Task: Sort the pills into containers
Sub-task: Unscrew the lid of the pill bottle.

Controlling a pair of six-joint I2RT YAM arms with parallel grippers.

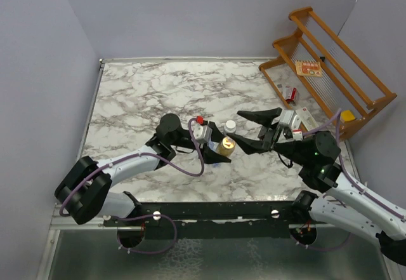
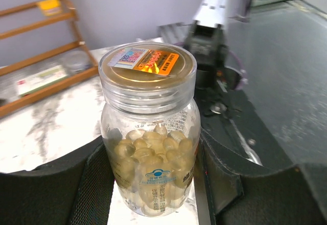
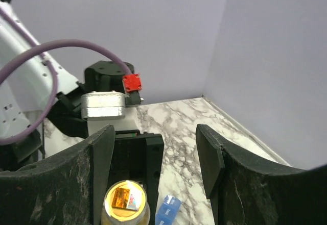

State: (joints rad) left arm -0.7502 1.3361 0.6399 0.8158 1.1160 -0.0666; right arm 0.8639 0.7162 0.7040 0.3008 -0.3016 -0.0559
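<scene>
Clamping the pill bottle mid-desk, the left claw grips its sides; the right claw hangs above the lid, jaws apart. The containers, seemingly just beside the bottle, look like light, stiff, slippery plastic: take the narrow sides.

The left arm and right arm have pale grey-white link shells and round black joint housings; a purple cable runs along each; the left wrist carries a silver block and a red connector; the right fingers are broad, matte black and scuffed; the left fingers have mesh-textured pads; the black base rail shows silver bolts.
</scene>
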